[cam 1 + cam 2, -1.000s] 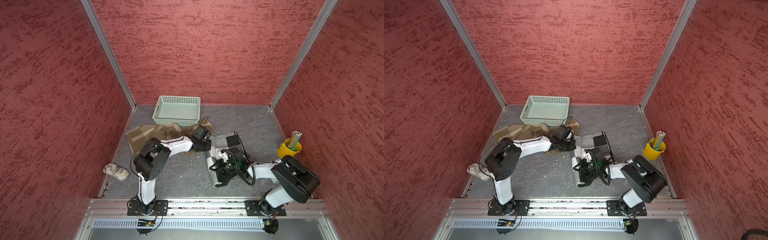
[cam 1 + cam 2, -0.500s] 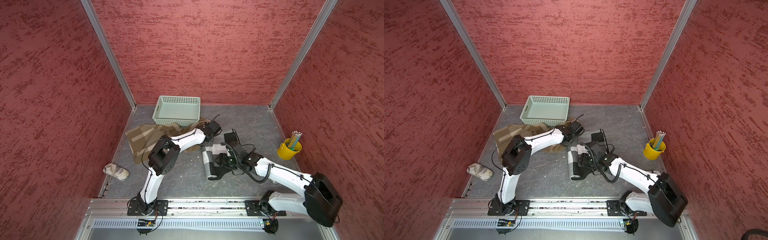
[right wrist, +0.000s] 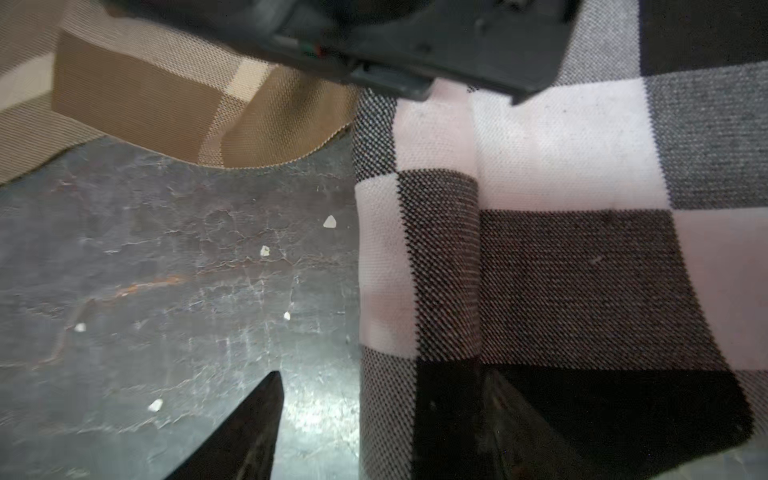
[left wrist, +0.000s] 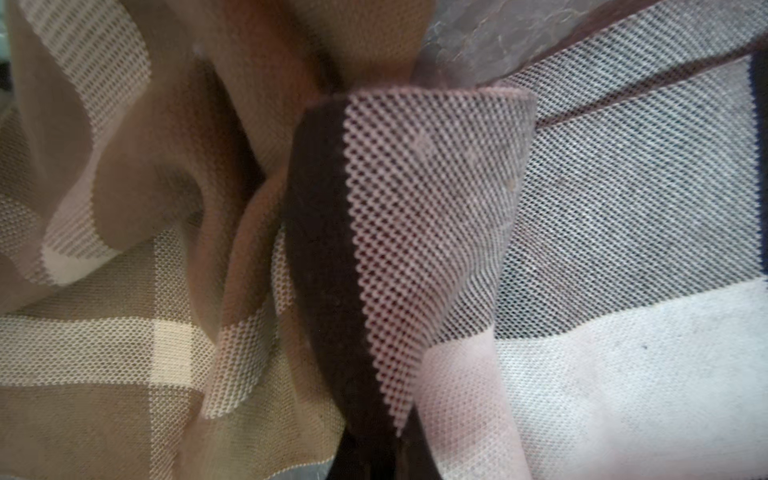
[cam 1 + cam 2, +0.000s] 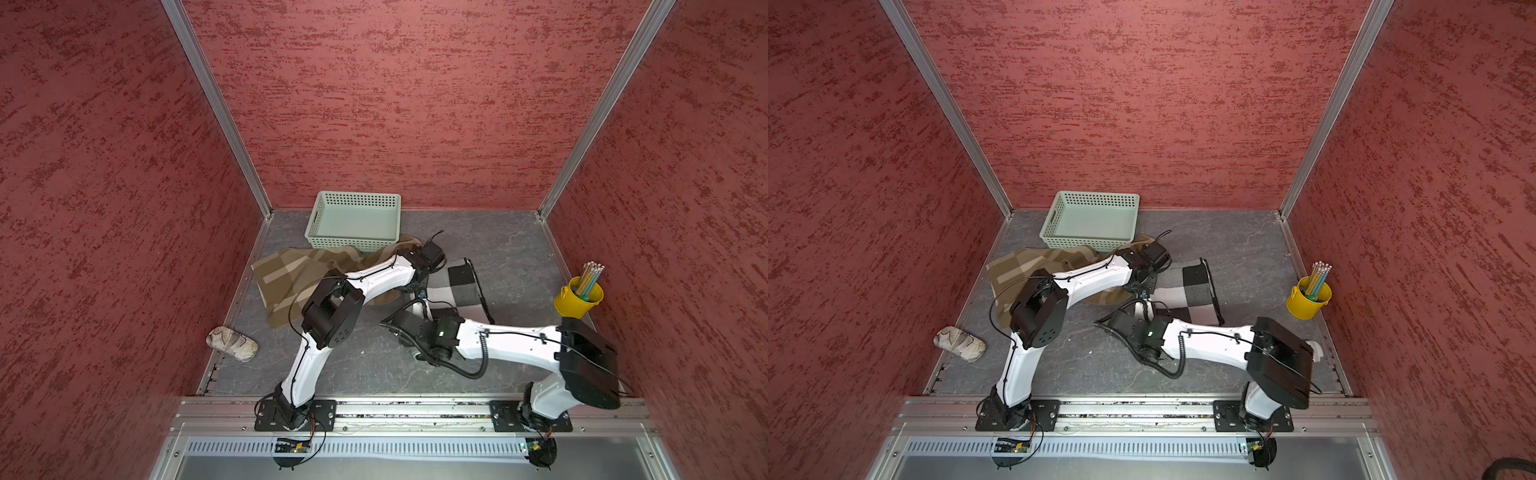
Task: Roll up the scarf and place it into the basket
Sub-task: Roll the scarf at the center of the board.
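The scarf (image 5: 457, 286) (image 5: 1192, 286) is black, white and grey checked and lies mid-table, its near-left edge rolled into a narrow roll (image 3: 415, 257). My left gripper (image 5: 419, 286) is shut on a raised fold of the scarf (image 4: 374, 249); the cloth hides its jaws. Over the near end of the roll, my right gripper (image 3: 382, 415) stands open. One of its fingers (image 3: 249, 428) is over bare table and the other is over the cloth. The mint-green basket (image 5: 353, 239) (image 5: 1088, 243) stands empty at the back.
A brown plaid cloth (image 5: 291, 278) (image 5: 1025, 266) lies left of the scarf, under my left arm and against the basket's front. A yellow bucket of pencils (image 5: 579, 301) stands at the right wall. A pale rolled bundle (image 5: 232, 344) lies at the left edge.
My right gripper has opened and let go of the roll. The left gripper has moved back and to the left with the scarf's fold, still shut.
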